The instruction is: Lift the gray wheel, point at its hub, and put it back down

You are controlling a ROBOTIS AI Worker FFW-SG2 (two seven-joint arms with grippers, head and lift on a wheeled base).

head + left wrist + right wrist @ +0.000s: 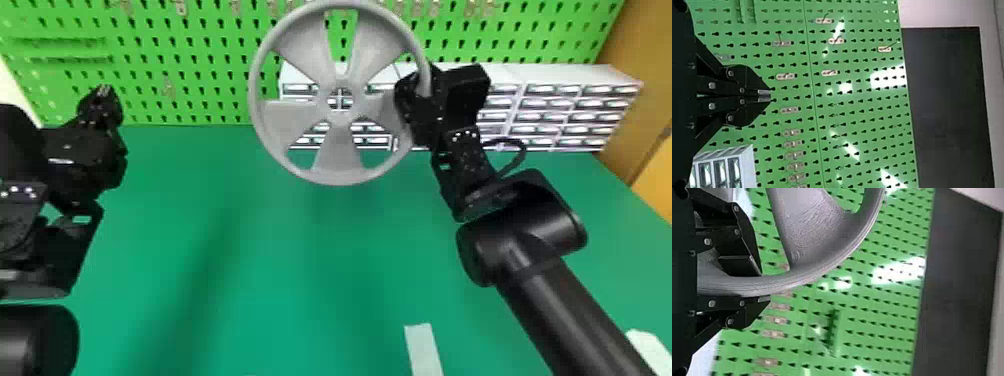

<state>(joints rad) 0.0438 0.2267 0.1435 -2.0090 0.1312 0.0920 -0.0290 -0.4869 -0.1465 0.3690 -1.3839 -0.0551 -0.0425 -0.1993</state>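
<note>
Nearest, a white strip [424,350] lies on the green table [280,280]. Beyond it, at the left, the left gripper [103,91] has its jaws clenched together on nothing. The right gripper [419,95] grasps the wheel [338,152] by its rim, which runs between the jaws, one finger on either side, and on past their tips. The wheel is upright above the table, its hub well left of that grip. Behind stand drawers [559,109], then the green pegboard [200,90].
</note>
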